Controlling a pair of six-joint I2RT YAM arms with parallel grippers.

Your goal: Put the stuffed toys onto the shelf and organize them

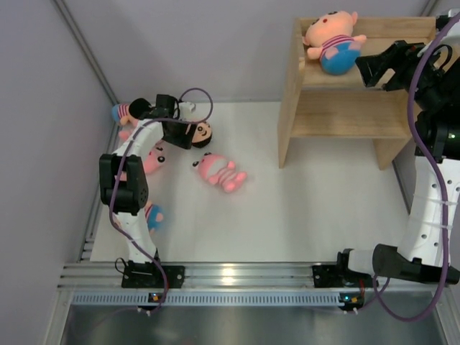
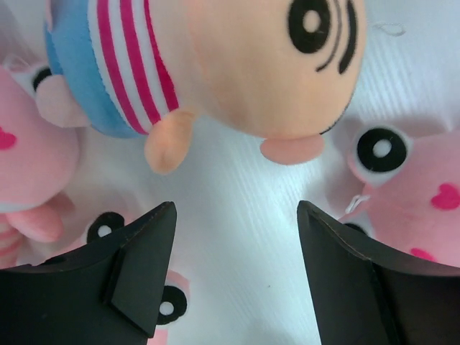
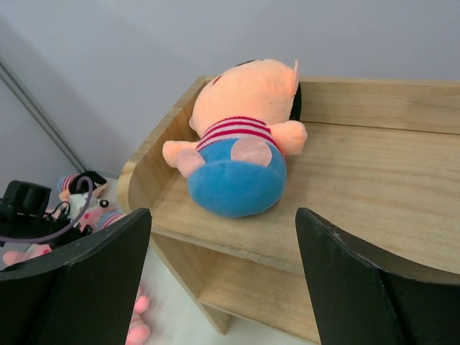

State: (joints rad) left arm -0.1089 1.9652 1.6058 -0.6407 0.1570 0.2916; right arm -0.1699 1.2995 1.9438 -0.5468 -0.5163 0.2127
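A peach-faced toy (image 1: pixel 332 39) with a striped shirt and blue bottom lies on the top tier of the wooden shelf (image 1: pixel 338 115); the right wrist view shows the toy (image 3: pixel 241 151) and the shelf (image 3: pixel 359 172). My right gripper (image 1: pixel 361 72) is open and empty just right of it, its tips (image 3: pixel 223 215) short of the toy. My left gripper (image 1: pixel 188 136) is open and empty over the floor toys. Another peach-faced toy (image 1: pixel 202 133) lies just ahead of its tips (image 2: pixel 237 237), also in the left wrist view (image 2: pixel 237 65). A pink toy (image 1: pixel 221 172) lies mid-table.
More toys lie round the left arm: a striped one (image 1: pixel 122 113) by the left wall, a pink one (image 1: pixel 153 158) under the forearm and one with blue (image 1: pixel 154 215) nearer the base. Pink toys flank the left fingers on the left (image 2: pixel 29 165) and right (image 2: pixel 424 201).
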